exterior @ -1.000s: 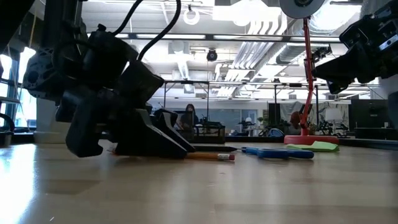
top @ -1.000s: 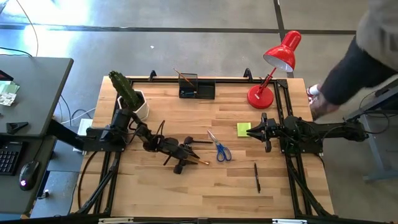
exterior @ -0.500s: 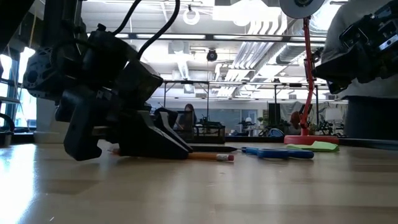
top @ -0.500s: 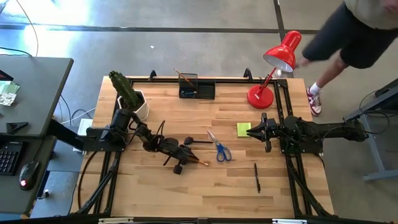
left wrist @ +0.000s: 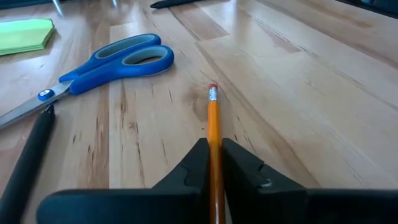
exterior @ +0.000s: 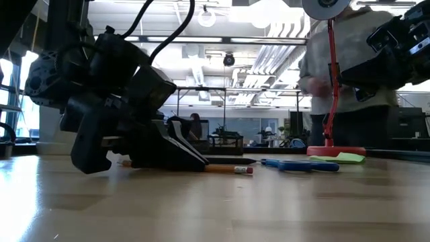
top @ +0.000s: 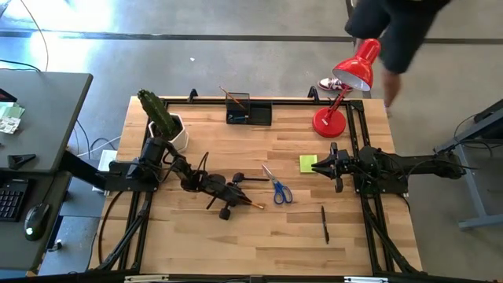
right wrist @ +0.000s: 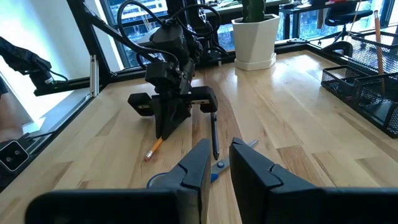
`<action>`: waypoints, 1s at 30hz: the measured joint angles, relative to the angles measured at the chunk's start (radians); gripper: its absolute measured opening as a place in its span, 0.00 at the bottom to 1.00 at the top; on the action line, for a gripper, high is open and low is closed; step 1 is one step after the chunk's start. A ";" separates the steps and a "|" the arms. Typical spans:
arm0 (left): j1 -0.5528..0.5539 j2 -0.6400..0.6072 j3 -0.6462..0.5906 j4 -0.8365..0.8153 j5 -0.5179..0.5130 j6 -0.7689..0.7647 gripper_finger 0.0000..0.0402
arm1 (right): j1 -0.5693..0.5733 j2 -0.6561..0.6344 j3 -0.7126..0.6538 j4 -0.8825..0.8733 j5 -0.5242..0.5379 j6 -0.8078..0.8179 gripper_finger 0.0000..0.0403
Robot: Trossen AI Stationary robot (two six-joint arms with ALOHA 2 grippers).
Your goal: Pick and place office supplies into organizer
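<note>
A red desk lamp and a potted cactus are set along the wooden table's far edge, and a person is seen behind it.

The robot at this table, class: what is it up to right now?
The left gripper is down on the table, shut on a pencil that lies flat beside the blue scissors. The right gripper waits above the sticky-note pad. The organizer sits at the far edge.
</note>
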 joint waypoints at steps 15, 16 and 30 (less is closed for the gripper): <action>0.000 -0.118 -0.009 -0.129 0.005 -0.019 0.04 | 0.000 0.000 0.000 0.000 0.000 0.000 0.13; 0.000 -0.131 -0.009 -0.147 0.005 -0.019 0.04 | 0.000 0.000 0.000 0.000 0.000 0.000 0.13; 0.000 -0.324 -0.008 -0.281 0.008 -0.035 0.04 | 0.000 0.000 0.000 0.000 0.000 0.000 0.13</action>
